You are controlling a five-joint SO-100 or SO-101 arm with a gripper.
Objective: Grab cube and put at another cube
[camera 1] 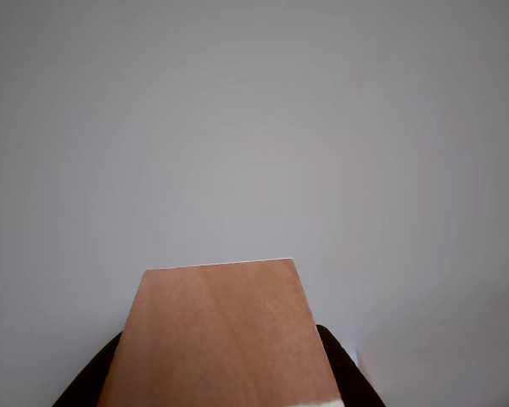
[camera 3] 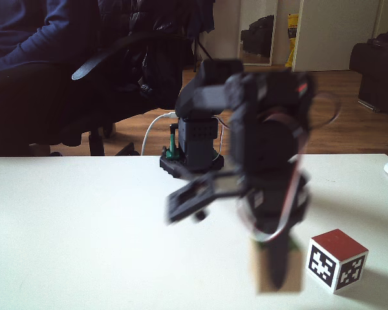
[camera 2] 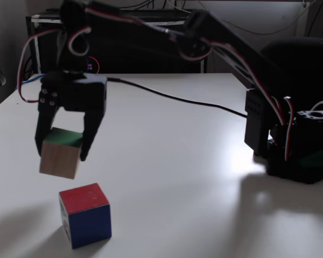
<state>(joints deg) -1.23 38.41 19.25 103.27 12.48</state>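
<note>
In the other view, the cube is cut off by the bottom edge, so only a plain wooden face and a sliver of white edging are seen, with dark gripper parts bulging out on either side of it above the blank white table. In a fixed view, the arm is blurred and much of the cube is hidden behind a dark finger, so little more than pale wood and a trace of green can be made out.

In the other fixed view, the gripper is seen pinching the cube, one black finger on its left side and one on its right, the green face turned upward. The cube is held clear of the table, above and slightly left of another cube, which rests on the near part of the table with red on top and blue toward the camera. A gap is visible between the two cubes.
</note>
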